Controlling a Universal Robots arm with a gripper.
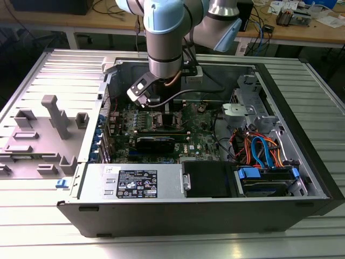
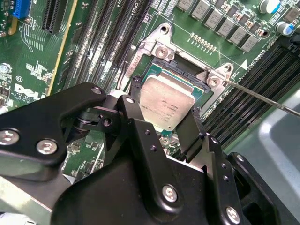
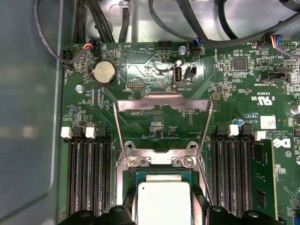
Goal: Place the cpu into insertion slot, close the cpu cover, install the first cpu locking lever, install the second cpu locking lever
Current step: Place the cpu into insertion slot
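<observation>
Your pincer grips the cpu by two opposite edges, holding it right at the insertion slot, mid-board in the open computer case. The cpu cover stands swung up beside the slot.

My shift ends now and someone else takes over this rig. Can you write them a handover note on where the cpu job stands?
End effector: shut on the cpu, one finger on each side.
Cpu: at the insertion slot, inside its silver frame. I cannot tell whether it is fully seated.
Cpu cover: open, standing up behind the slot.
Done: the cpu is at the slot.
Left: the cpu is not yet let go, the cover is not closed, and neither locking lever is latched. One thin lever sticks out unlatched.
</observation>
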